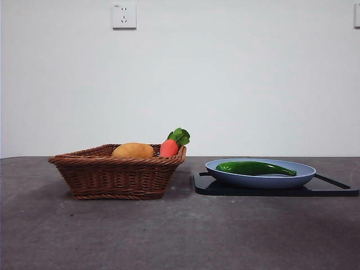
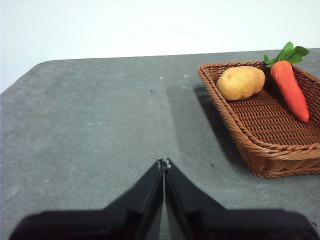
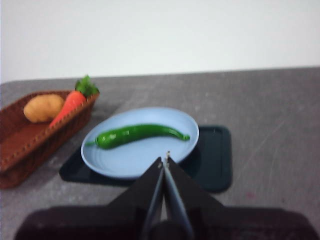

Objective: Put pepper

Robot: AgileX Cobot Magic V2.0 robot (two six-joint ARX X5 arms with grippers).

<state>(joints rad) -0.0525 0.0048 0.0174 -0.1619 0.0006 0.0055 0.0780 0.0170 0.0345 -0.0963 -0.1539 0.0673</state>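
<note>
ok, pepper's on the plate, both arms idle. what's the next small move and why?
Probably open the right end effector and lower it toward the pepper. Its jaws are shut, and it sits just short of the blue plate that the pepper lies on. The left end effector, also shut, is over bare table beside the basket, farther from the pepper.

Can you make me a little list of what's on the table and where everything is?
pepper: lying on the blue plate
plate: on the black tray
basket: beside the tray
potato: in the basket
carrot: in the basket, beside the potato
left gripper: fingers shut, empty, over bare table
right gripper: fingers shut, empty, near the plate
</note>
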